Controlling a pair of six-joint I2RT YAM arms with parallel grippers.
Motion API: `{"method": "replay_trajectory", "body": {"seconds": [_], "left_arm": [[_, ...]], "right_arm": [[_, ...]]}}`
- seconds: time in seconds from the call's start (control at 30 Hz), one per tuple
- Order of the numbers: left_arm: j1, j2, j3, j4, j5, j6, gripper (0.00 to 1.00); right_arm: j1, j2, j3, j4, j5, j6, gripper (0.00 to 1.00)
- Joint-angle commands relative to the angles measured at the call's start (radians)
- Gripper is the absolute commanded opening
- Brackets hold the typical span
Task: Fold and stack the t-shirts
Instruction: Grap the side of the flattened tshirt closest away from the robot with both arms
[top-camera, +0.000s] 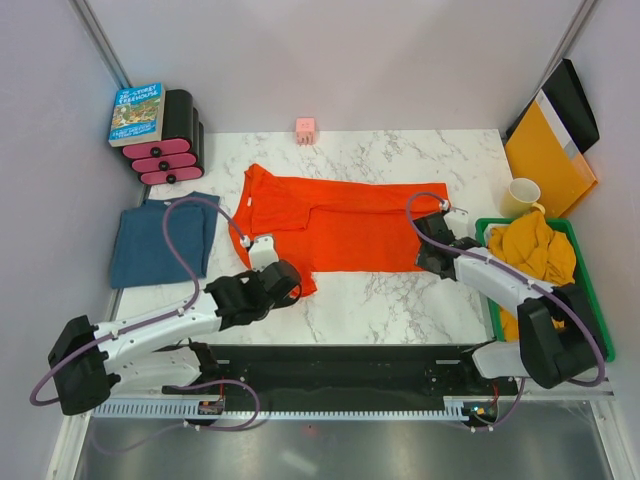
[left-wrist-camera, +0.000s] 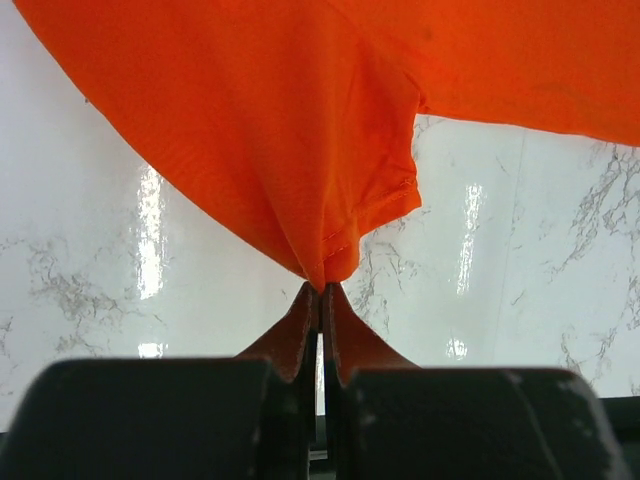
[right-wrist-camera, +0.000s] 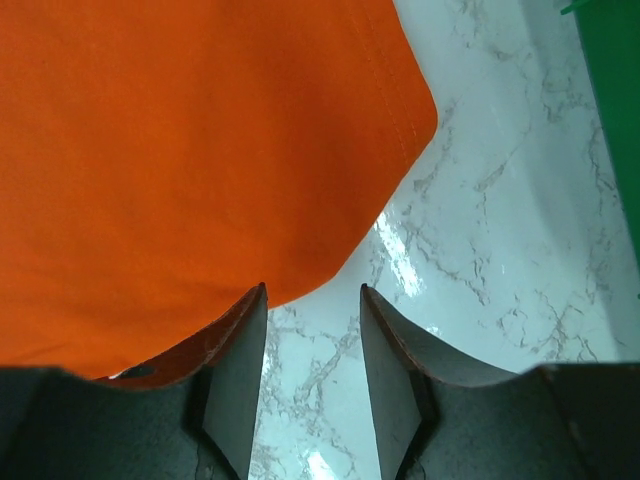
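Orange-red t-shirt (top-camera: 350, 230) lies on white marble table (top-camera: 400, 300), left tool (left-wrist-camera: 322, 289) pinching it, right tool (right-wrist-camera: 312, 290) spread.

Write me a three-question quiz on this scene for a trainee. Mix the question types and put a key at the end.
1. Fill the gap: the left gripper is shut on the ____ t-shirt.
2. True or false: the right gripper is shut on cloth as well.
3. Pick one. The mustard-yellow t-shirt: A hangs from the right gripper; B lies in the green bin; C is pinched by the left gripper.

Key
1. orange-red t-shirt
2. False: its fingers stand apart, with the shirt's edge beside them.
3. B
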Motion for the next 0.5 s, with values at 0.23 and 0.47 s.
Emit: {"method": "replay_trajectory", "body": {"seconds": [0.23,0.47], "left_arm": [[0.003,-0.06,-0.042,-0.031,-0.016,0.027,0.02],[0.002,-0.052,-0.049,-0.034,-0.014,0.02,0.02]], "right_arm": [[-0.058,0.115,-0.013,0.102,-0.082,0.038,0.48],[-0.058,0.139,0.013,0.12,-0.078,0.005,0.01]]}}
